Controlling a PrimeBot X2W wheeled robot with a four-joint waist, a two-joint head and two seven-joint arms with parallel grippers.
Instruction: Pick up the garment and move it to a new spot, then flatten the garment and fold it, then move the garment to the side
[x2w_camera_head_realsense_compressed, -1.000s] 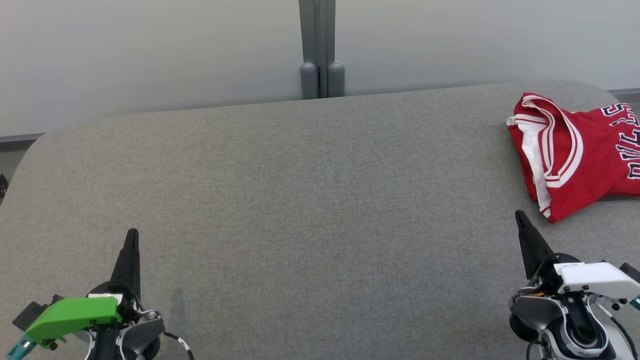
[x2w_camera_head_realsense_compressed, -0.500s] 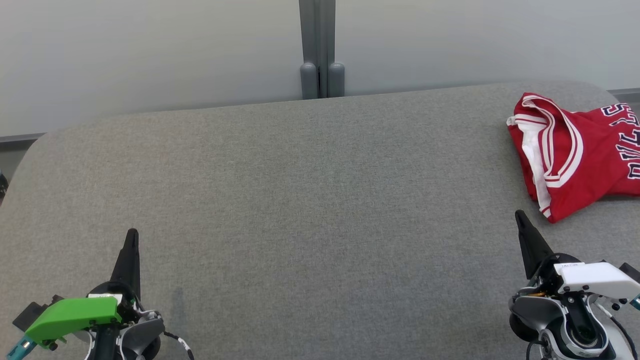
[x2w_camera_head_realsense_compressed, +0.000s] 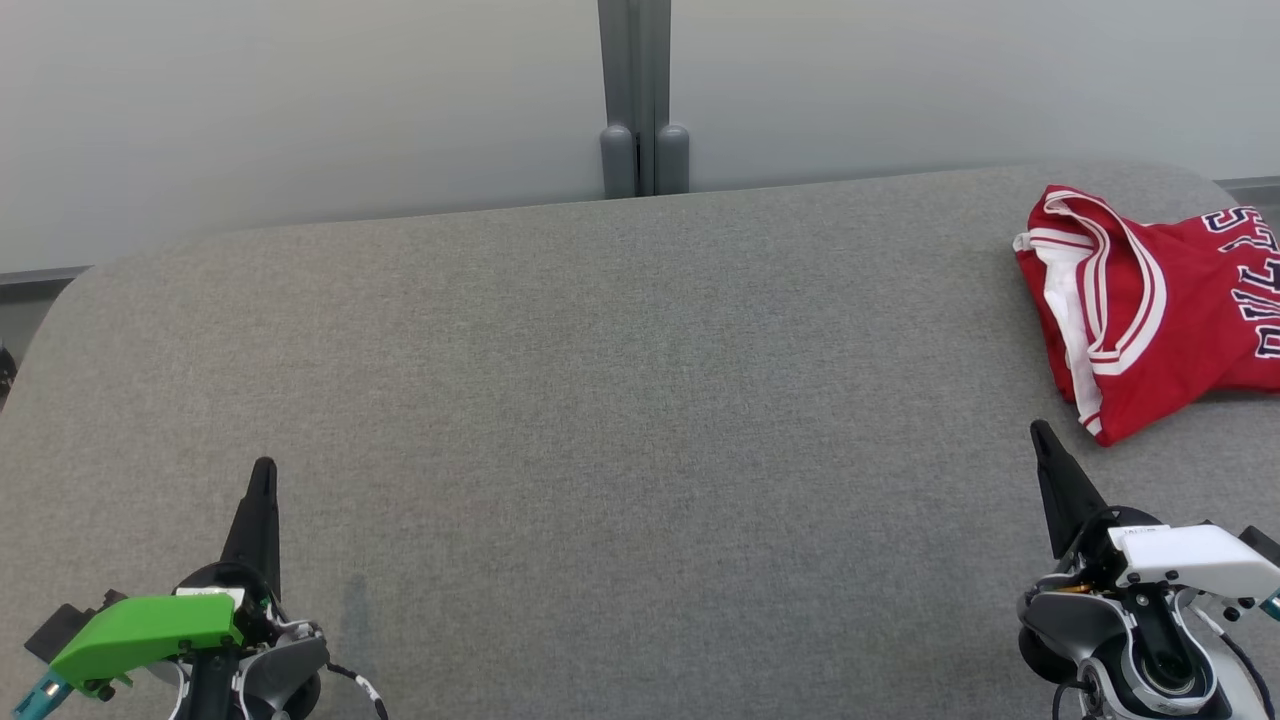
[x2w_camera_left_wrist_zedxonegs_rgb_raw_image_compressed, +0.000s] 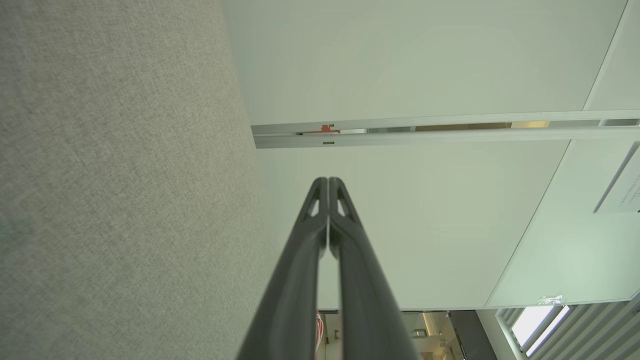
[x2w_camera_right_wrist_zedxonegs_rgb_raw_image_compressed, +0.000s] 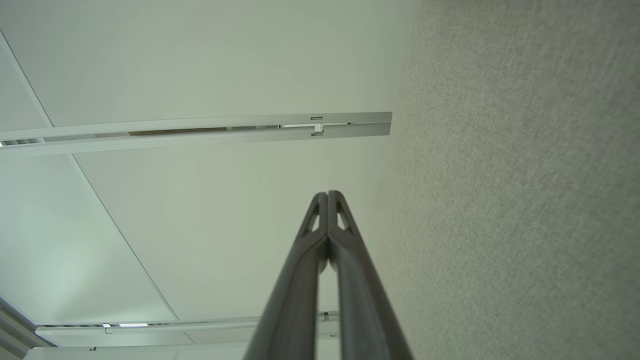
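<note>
The garment is a red jersey with white stripes and dark lettering, lying crumpled at the far right of the grey table, partly cut off by the head view's right edge. My right gripper rests at the lower right, just below the jersey's near corner and apart from it, shut and empty. In the right wrist view its fingertips meet. My left gripper sits at the lower left, far from the jersey, also shut and empty. Its fingertips touch in the left wrist view.
A pale wall panel with a grey vertical post stands behind the table's far edge. The table's corners are rounded. A broad stretch of grey felt lies between the two grippers.
</note>
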